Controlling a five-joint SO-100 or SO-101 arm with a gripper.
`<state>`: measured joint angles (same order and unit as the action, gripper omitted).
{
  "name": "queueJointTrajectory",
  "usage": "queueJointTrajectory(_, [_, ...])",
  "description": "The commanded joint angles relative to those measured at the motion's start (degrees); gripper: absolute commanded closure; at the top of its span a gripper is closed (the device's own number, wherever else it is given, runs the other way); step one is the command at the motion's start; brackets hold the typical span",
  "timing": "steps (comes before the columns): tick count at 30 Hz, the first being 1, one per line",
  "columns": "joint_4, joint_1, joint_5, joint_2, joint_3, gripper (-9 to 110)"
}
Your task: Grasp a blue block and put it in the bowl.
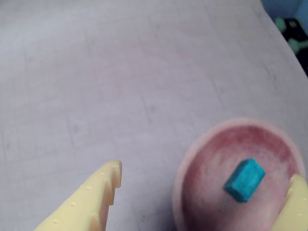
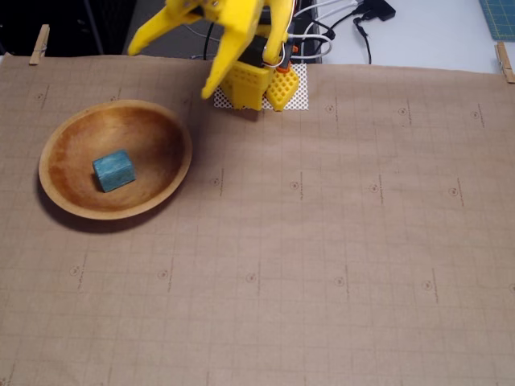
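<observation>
Gridded brown paper (image 2: 322, 241) lay bare from 3 through 6 o'clock of the bowl (image 2: 165, 173) in the fixed view, its edges clipped. One bowl held one blue block (image 2: 113, 170), resting near its centre. One gripper (image 2: 173, 56), fingers spread wide and empty, hung at 1 o'clock.

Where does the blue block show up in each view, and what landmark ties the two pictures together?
Wrist view: the blue block sits lower right, inside the bowl, between the open end effector fingers.
Fixed view: the blue block sits at left, inside the bowl, clear of the arm.
Shared landmark: the wooden bowl holding the block.
</observation>
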<state>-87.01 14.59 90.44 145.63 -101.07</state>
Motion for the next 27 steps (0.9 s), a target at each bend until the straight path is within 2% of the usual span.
queueJointTrajectory(1, [-0.88,-6.06,0.18,4.31,2.02,58])
queueJointTrajectory(6, [-4.31,-13.8,0.09,9.76,-1.05,58])
queueJointTrajectory(10, [-5.19,-15.56,0.09,12.39,-2.55,60])
queueJointTrajectory(14, [-5.36,-15.91,-0.18,15.03,-4.48,71])
queueJointTrajectory(23, [-5.36,-16.0,-0.62,25.31,-16.26,105])
queueJointTrajectory(27, [-4.92,-16.0,-0.7,30.41,-22.59,104])
